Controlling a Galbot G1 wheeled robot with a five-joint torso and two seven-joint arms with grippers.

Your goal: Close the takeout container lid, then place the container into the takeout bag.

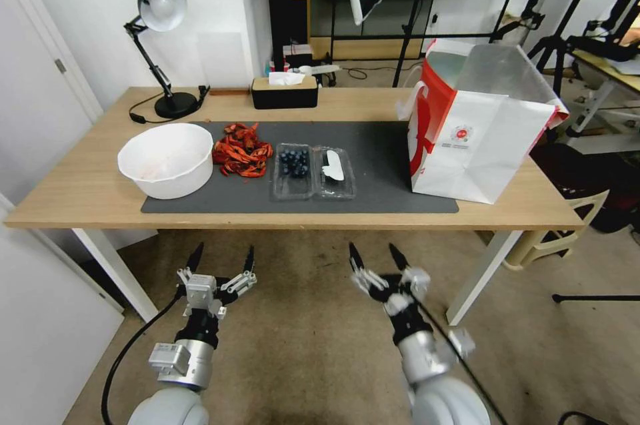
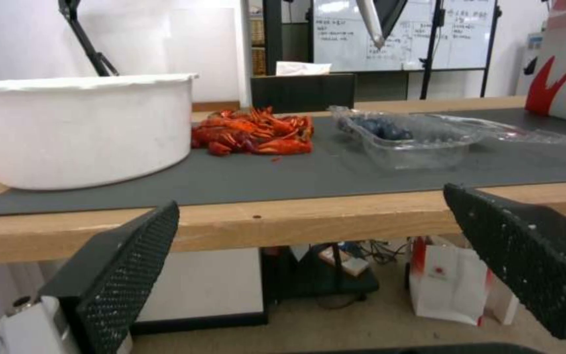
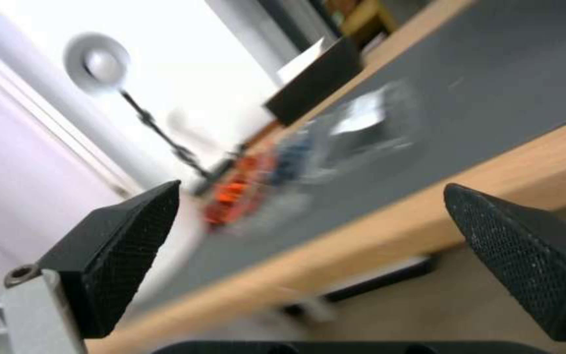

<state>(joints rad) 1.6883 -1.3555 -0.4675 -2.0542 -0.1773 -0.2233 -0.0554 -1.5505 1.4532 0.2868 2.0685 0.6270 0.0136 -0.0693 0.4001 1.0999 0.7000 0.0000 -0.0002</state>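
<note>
We are seeing the takeout container (image 1: 293,170) lying open on the grey mat (image 1: 373,145), blueberries heaped in its clear tray, the lid (image 1: 335,171) with its white label flat beside it on the side toward the takeout bag (image 1: 477,138). The bag is standing open near the container. Our left gripper (image 1: 222,259) and right gripper (image 1: 377,258) are hanging below the table edge, fingers spread; the right wrist view is blurred, probably showing that same container.

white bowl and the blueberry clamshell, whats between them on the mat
In the head view, a pile of red crayfish lies on the grey mat, between the white bowl and the open takeout container.
</note>
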